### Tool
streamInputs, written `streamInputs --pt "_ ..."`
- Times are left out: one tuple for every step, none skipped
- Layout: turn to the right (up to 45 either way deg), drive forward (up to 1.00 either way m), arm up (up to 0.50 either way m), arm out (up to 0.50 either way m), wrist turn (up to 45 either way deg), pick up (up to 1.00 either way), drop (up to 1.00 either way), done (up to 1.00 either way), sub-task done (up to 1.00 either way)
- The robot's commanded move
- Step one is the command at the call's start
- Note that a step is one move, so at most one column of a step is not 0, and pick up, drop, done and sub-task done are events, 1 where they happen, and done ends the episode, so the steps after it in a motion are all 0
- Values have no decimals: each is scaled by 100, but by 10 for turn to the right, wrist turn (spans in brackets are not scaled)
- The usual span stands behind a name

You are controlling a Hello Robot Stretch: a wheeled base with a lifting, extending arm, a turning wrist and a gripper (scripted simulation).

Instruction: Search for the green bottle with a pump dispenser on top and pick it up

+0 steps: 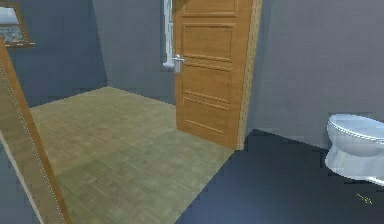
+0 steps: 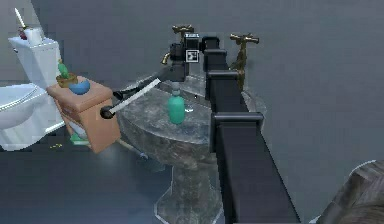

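Green bottle (image 2: pixel 177 106) sits on the sink (image 2: pixel 150 132) at 6 o'clock from the gripper (image 2: pixel 162 66), whose grip state I can't tell; reach looks past it, so lowering blind could knock it over.

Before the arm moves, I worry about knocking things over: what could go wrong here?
1. The green bottle stands upright on the sink, close to the tool; a sideways nudge might tip it off.
2. A long pale part of my arm slants close to the bottle and could snag it or sweep it away.
3. The taps stand near the far end of the arm, leaving little room.
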Motion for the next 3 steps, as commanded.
streamInputs --pt "0 0 0 0 450 0 0 0 0" --pt "0 0 0 0 330 0 0 0 0" --pt "0 0 0 0 0 100 0 0 0"
